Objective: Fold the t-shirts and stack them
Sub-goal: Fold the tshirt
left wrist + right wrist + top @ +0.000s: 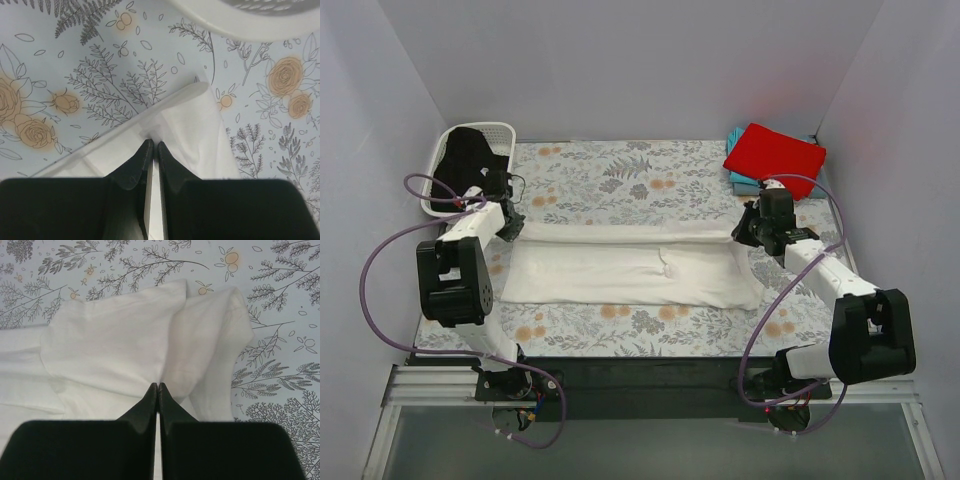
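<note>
Left gripper and right gripper each pinch an end of the far edge of the white shirt (jaws tight on fabric) — tablecloth runs beyond, basket far left.

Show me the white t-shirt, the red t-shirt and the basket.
white t-shirt (620, 272), top view, middle of its flattened body.
red t-shirt (775, 158), top view, centre of its upper face.
basket (485, 126), top view, far rim.

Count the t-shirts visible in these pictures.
4. A white t-shirt spread mid-table; black t-shirt in the basket, far left; red t-shirt folded at far right, lying on the teal t-shirt. Others may be hidden in the basket or under the stack.
</note>
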Motion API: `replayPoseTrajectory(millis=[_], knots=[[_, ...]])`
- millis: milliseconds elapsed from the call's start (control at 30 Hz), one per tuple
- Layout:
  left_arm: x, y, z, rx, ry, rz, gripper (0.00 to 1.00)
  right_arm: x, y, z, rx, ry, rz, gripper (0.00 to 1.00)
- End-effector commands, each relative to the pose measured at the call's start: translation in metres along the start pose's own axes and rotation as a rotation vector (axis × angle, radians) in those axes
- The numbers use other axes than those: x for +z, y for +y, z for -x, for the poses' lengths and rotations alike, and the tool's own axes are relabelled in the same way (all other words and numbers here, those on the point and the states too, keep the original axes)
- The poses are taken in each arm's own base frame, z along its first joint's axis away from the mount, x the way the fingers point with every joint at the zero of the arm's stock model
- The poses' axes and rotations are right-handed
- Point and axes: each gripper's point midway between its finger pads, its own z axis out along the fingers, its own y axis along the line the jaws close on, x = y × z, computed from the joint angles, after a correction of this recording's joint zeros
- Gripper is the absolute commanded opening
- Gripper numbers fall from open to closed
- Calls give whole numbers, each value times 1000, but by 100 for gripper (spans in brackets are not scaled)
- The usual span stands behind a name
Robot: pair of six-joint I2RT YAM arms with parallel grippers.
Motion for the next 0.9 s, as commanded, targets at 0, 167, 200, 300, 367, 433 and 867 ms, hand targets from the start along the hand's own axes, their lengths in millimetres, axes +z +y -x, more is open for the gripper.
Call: replayPoseTrajectory(millis=[0,167,200,300,367,433,867], knots=[[-15,0,13,-51,-40,-38,0,-5,1,5,16,-36,14,1],[-15,8,10,-59,-37,-28,0,-5,-4,-6,22,-16,5,1],[-15,10,10,-61,-34,-27,0,-4,-6,-11,24,-7,1,1],[-13,12,7,-62,-24,-30,0,-3,-4,-18,26,17,22,1],[-13,12,6,-67,-19,-36,0,-2,-6,-23,27,24,19,1],[-12,15,3,-70,-13,-36,0,-2,-8,-29,32,32,18,1],[-15,24,4,-86,-12,-47,0,-6,-8,-35,40,24,34,1]])
